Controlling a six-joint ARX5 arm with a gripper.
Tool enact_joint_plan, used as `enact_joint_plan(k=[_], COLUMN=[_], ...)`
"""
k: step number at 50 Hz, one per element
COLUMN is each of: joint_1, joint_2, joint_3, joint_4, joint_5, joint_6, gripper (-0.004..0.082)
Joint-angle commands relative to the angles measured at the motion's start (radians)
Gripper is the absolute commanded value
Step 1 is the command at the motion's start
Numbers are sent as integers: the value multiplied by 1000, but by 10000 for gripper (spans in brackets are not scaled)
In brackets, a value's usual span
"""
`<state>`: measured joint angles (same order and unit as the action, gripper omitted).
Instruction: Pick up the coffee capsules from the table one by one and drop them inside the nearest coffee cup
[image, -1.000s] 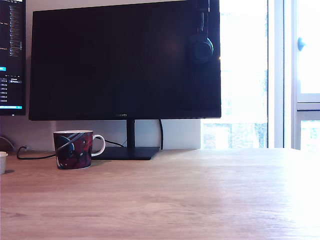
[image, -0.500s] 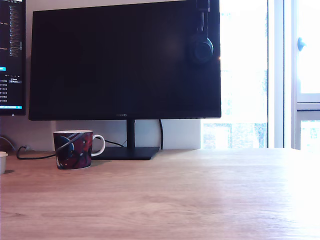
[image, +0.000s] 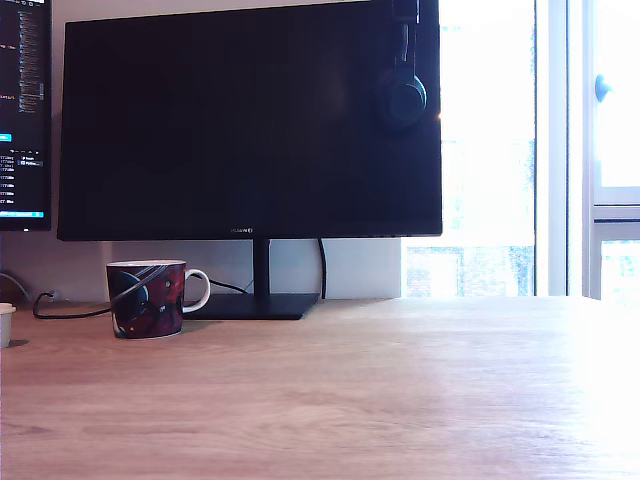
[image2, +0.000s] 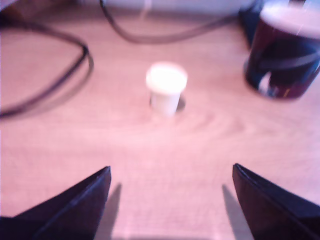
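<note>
The pincer (image2: 170, 200) hangs low over the wooden surface (image2: 165, 145), its two dark wedge-shaped fingers (image2: 75, 205) spread wide apart with nothing between them. Straight ahead of the gap, some way off and untouched, stands one coffee capsule (image2: 165, 88), upright on its narrow base with the wider flanged rim on top. Farther out and off to one side of the pincer's line sits the coffee cup (image2: 285, 55), well apart from the capsule. Beyond the capsule and to the other side, a dark cable (image2: 60, 75) loops across the boards.

In the exterior view the arm itself is out of frame. The capsule shows only as a pale sliver at the exterior view's left edge, the cup stands to its right, and a large dark monitor (image: 250, 120) with headphones (image: 402, 95) hung on its corner fills the background.

The job appears to be at its opening: the capsule is not yet lifted, and whether the cup already holds any cannot be told from either view. Closing on the capsule, lifting it and carrying it over to the cup all remain.

The capsule looks like smooth, pale plastic, tapered. The cup is glossy ceramic, dark with swirling colour and a white handle. The surface is light-brown wood with visible grain. The wrist view is blurred.
</note>
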<state>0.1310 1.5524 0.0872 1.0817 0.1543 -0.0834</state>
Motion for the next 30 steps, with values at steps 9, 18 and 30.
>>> enact_joint_plan(k=[9,18,30], joint_1=[-10,-10,-13], joint_2=[151,247,349], joint_3=[58,113,210], joint_4=[132,200,230], joint_5=[-7,-14,-13], joint_6=[11,26,49], gripper=[705,705,705])
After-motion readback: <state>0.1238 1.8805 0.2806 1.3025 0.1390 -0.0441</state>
